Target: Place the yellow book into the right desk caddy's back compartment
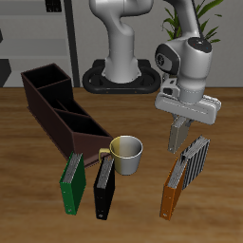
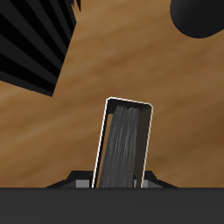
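Observation:
My gripper hangs above the table, shut on the yellow book, a thin pale beige-grey book held upright below the fingers. In the wrist view the yellow book shows edge-on, with a tan cover rim and grey pages, sticking out from the gripper. The right desk caddy is a long dark brown open box with four sections, well away from the gripper across the table. One end section lies toward the table's back, the other near the mug. All sections look empty.
A grey striped book leans on an orange-brown book just below and beside the gripper. A white mug stands between gripper and caddy. A green book and a black book stand near the front edge.

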You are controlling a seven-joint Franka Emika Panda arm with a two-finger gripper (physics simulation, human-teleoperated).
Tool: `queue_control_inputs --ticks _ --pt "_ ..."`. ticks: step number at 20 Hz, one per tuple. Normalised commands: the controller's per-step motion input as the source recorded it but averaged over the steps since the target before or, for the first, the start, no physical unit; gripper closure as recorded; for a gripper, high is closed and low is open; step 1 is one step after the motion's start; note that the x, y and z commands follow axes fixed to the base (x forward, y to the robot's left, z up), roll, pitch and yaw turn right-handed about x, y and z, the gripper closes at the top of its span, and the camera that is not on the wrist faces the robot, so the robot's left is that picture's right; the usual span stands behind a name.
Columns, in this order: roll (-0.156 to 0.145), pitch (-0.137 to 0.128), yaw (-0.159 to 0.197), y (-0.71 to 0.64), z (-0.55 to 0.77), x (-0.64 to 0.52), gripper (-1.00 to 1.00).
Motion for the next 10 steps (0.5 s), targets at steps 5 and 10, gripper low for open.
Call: queue_control_inputs --ticks 5,10 --pt "0.002 -0.015 -0.01 -0.06 0.11 0.02 1.0" --pt "0.004 -0.075 0.045 -0.16 0.37 -0.06 1.0"
